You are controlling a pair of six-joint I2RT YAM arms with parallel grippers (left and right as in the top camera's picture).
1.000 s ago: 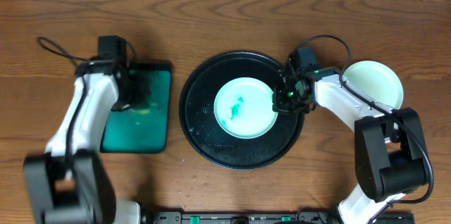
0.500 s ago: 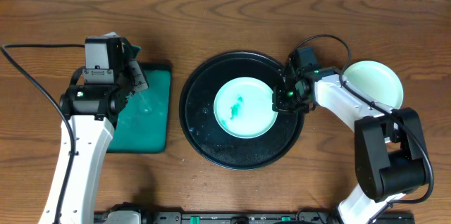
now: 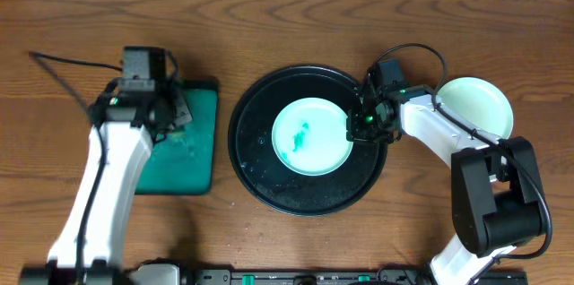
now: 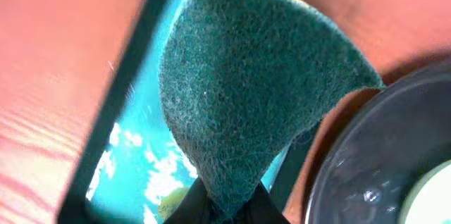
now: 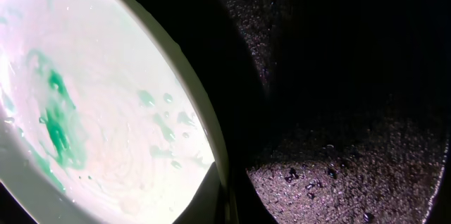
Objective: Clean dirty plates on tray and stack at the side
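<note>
The large round glossy black tray (image 3: pixel 305 197) sits mid-table on the wooden table (image 3: pixel 269 16). A small round mint green plate with green smears (image 3: pixel 309 137) lies at its centre. The right gripper (image 3: pixel 360 129) is clamped tight on that plate's right rim. Toward the left edge, the left gripper (image 4: pixel 225 213) pinches a dark green scouring pad (image 4: pixel 246 90), apparently lifted above the rectangular teal tray (image 3: pixel 184 168). Farther back, near the right edge, a clean pale round plate (image 3: pixel 475 104) rests on the table.

No legible text or markings
</note>
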